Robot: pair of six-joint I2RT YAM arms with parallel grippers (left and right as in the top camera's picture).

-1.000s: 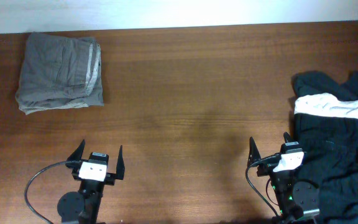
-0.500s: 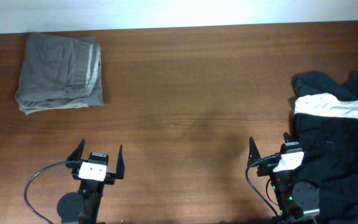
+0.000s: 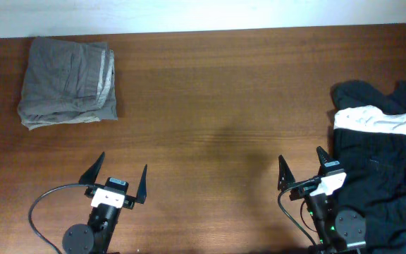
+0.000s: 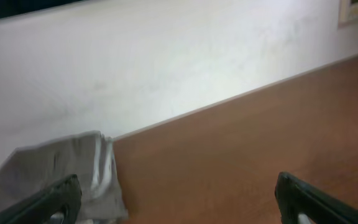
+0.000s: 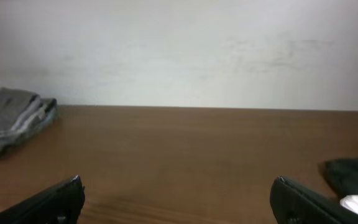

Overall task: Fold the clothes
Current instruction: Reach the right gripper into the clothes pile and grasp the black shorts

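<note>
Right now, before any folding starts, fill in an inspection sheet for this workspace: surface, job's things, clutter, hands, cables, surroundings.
Surface: brown wooden table, no spills seen.
Job's things: black clothes heaped at the right edge, a white garment lying across them, unfolded.
Clutter: folded grey garment, far left corner.
Hands: left hand and right hand both open, empty.
Cables: black cable loops beside the left hand; second cable beside the right hand.
Surroundings: pale wall behind the table.
</note>
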